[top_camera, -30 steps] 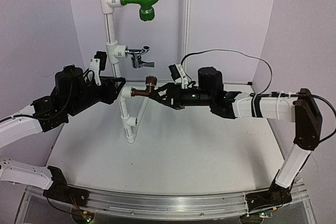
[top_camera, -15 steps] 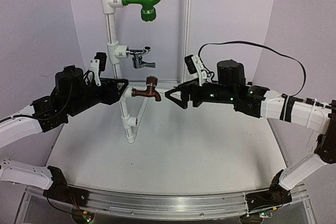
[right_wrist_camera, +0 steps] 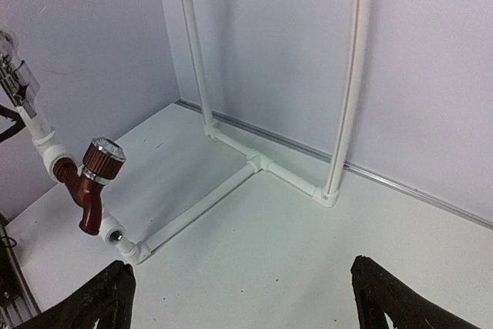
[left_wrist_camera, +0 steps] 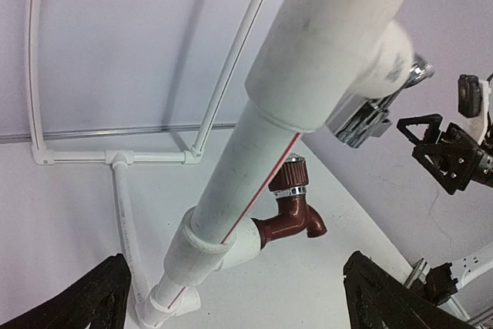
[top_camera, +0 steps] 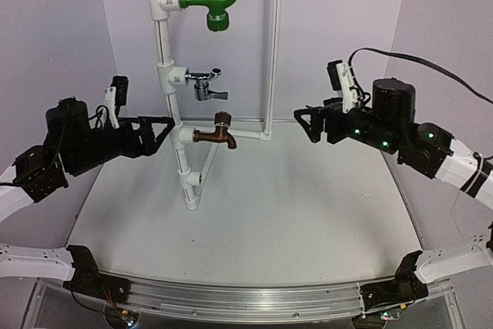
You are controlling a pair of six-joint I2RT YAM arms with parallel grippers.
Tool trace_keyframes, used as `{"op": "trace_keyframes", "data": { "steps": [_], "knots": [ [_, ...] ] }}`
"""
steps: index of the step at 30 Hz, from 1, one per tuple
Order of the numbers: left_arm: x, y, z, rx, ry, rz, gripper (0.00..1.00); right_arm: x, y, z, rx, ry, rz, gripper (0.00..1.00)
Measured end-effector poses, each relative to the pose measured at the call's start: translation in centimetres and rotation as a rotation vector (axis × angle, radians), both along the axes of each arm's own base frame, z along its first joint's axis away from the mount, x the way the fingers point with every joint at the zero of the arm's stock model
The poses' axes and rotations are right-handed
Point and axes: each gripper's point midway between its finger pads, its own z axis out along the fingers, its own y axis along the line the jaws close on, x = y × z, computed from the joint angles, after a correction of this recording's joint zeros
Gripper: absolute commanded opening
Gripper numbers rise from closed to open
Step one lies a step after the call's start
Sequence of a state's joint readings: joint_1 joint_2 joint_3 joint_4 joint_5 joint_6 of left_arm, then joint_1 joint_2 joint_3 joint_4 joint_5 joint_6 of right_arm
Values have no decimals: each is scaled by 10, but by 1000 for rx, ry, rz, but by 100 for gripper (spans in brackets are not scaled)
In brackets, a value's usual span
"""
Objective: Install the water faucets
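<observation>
Top external shows brown faucet (top_camera: 215, 135) lying horizontal, pointing right.

Chrome faucet (top_camera: 206, 86) above reddish-brown faucet (top_camera: 218, 134) (knob up), both on white pipe (top_camera: 164, 44).

White table (top_camera: 269, 217), white pipe frame (top_camera: 189, 190) standing on it

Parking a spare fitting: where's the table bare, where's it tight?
Bare: white tabletop from the foot of the white pipe stand to the near aluminium rail, and below the right gripper. Tight: between left gripper and the reddish-brown knob faucet.
</observation>
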State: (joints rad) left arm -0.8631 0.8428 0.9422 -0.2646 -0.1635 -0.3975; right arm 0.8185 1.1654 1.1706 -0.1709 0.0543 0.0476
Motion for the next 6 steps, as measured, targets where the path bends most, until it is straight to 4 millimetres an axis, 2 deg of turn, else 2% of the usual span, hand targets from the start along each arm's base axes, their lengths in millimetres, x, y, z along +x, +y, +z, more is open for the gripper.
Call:
{"op": "trace_keyframes", "data": {
  "steps": [6],
  "knots": [
    [-32,51,49,-106,-92,49,100,-19,-48,38,24,-68,-108,98]
  ]
}}
